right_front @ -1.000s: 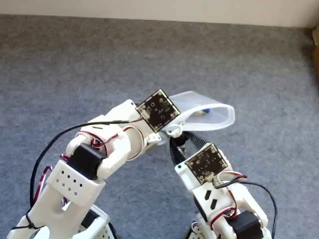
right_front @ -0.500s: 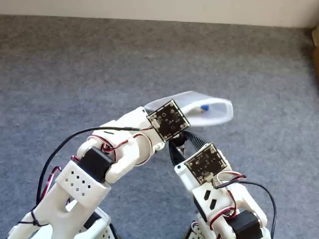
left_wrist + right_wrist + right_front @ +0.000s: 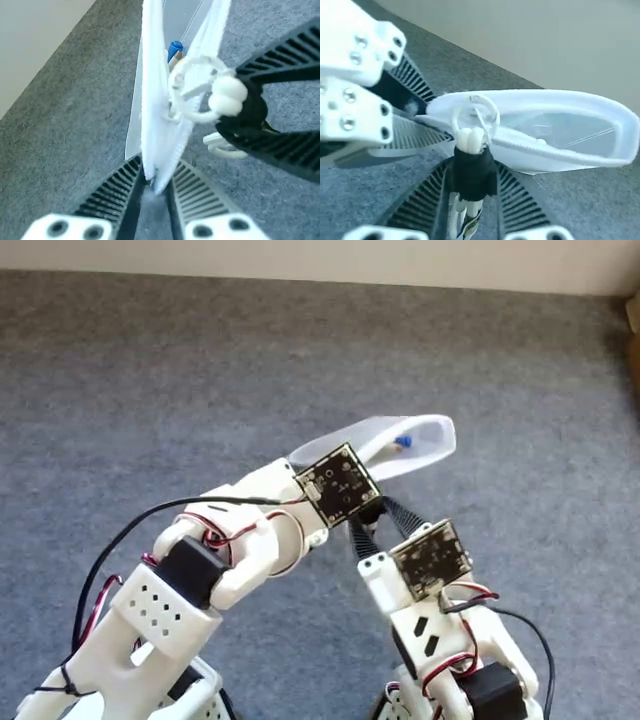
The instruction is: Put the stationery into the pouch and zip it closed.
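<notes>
The left gripper (image 3: pixel 150 186) is clamping the near end of the translucent white pouch (image 3: pixel 432 436), its two ribbed jaws closed on the fabric edge just below the zip line. The right gripper (image 3: pixel 470 187) is pinching the zipper pull (image 3: pixel 474 150), its jaws closed on the black tab that hangs from the white ring, right beside the left gripper's hold.

Both grippers are crowding the same end of the pouch. From there its long axis is running away from them, toward the upper right of the high view, with the far end pointing at the back of the grey surface (image 3: pixel 150 370). The pouch is standing on edge with the zip side up, and its mouth is gaping open from the pull out to the far end. A blue-capped pen (image 3: pixel 174 50) is lying inside, along that same axis.

The far end is probably hanging just off the surface, though this is hard to tell.

Closing the zip is likely calling for the right gripper to draw the pull along the long axis, away from the left gripper's anchor.
</notes>
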{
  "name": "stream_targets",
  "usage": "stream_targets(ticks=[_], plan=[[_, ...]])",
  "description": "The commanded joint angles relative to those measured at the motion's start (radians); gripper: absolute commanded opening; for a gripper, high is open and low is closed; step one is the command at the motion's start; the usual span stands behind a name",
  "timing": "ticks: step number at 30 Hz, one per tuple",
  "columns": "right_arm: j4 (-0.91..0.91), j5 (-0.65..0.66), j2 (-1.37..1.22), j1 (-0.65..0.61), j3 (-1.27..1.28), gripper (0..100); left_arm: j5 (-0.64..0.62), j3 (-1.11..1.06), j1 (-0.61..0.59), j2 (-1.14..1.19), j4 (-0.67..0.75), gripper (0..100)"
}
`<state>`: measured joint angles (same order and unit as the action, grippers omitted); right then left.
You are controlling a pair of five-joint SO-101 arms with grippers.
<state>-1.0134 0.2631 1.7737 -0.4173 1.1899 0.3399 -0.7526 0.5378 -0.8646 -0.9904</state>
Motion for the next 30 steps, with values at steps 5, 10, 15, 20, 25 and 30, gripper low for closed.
stream_targets(ticks=[5,10,15,20,25,30], plan=[[0.025,-0.107,0.007,0.048,-0.093,0.6,0.0,-0.073,-0.019,-0.209,-0.029,0],[0.025,-0.115,0.007,0.048,-0.107,0.6,-0.005,-0.217,-0.019,-0.369,-0.025,0],[0.025,-0.115,0.007,0.048,-0.113,0.6,-0.068,-0.298,-0.021,-0.47,-0.023,0],[0.027,-0.117,0.007,0.091,-0.114,0.6,-0.068,-0.352,-0.021,-0.498,-0.023,0],[0.035,-0.161,0.007,0.193,-0.114,0.6,-0.068,-0.367,-0.021,-0.506,-0.023,0],[0.067,-0.164,0.007,0.243,-0.107,0.6,-0.068,-0.369,-0.021,-0.506,-0.025,0]])
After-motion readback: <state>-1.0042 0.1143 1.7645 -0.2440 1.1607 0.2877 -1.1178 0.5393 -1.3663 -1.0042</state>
